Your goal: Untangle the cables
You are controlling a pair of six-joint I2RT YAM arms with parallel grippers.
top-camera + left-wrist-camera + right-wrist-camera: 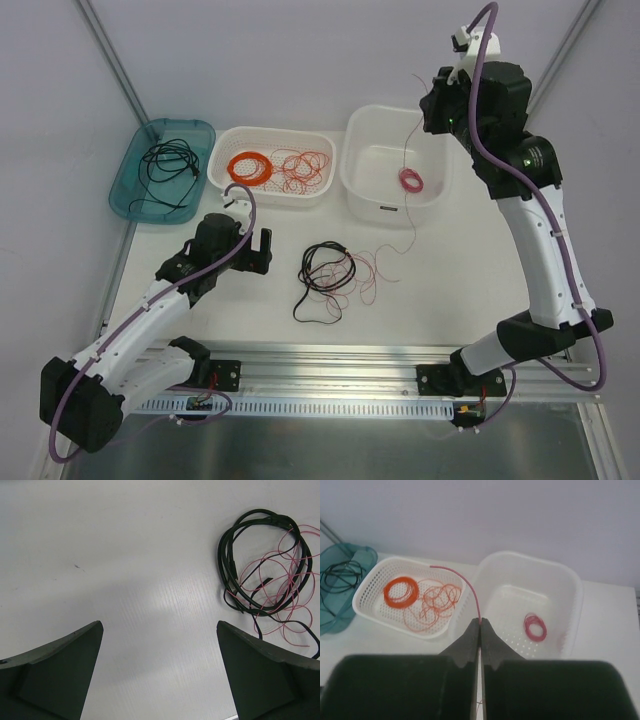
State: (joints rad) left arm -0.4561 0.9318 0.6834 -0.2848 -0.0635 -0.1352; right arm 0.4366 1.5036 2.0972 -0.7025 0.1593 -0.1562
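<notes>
Top external: three bins [270, 131], one tangle of cables [327, 268]; right tool [480, 622] pinches a pink wire [465, 580], left tool [159, 625] wide open, empty.

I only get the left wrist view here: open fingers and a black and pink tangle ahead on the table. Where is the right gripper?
Observer: The right gripper is raised over the white tub, shut on a thin pink wire.
Operator: Does that wire reach my tangle?
Observer: It hangs past the tub towards the cables; whether it joins them I cannot tell.
Operator: Anything else out there?
Observer: A teal tray at the far left holds a black cable.
</notes>
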